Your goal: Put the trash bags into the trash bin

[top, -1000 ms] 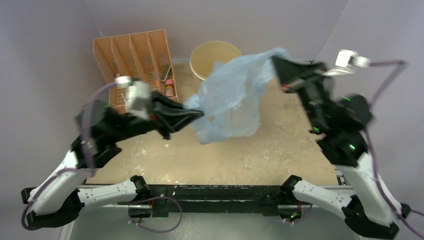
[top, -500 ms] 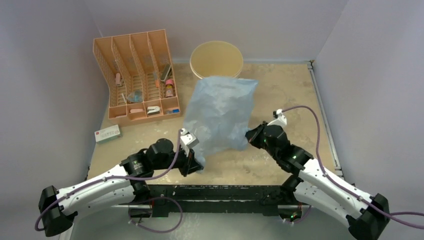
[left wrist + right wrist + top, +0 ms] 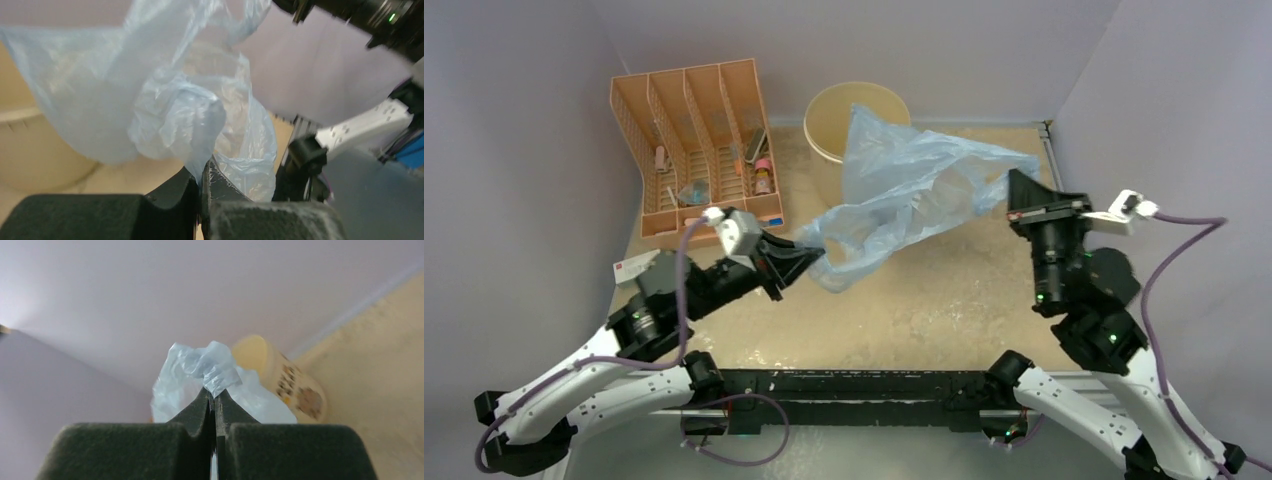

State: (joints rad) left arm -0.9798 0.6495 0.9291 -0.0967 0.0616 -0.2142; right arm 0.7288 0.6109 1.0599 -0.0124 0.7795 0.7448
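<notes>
Shut tight, the left gripper [image 3: 809, 262] pinches one bunched end of the bag [image 3: 904, 190], and the right gripper [image 3: 1016, 188] pinches the other end, with thin plastic caught between the jaws of each. Under it all is the table [image 3: 944, 300], sandy and flat. The bag comes next in size. It is light blue and crinkly, and it hangs in the air, stretched between the two arms, with no part lying flat on the table. From above, its far top edge crosses the rim of the bin [image 3: 829, 115], but I cannot tell if the two touch. The orange rack [image 3: 689, 110] stands at the far left, just beside the bin. The bin is upright at the back with its mouth open, and the part that shows looks empty. A little white box [image 3: 629, 268] lies near the left arm. So I think the job is about half done: the bag is picked up and held close to the bin, but it is not inside yet. It has to go over the mouth, go down in, and then be let go.
</notes>
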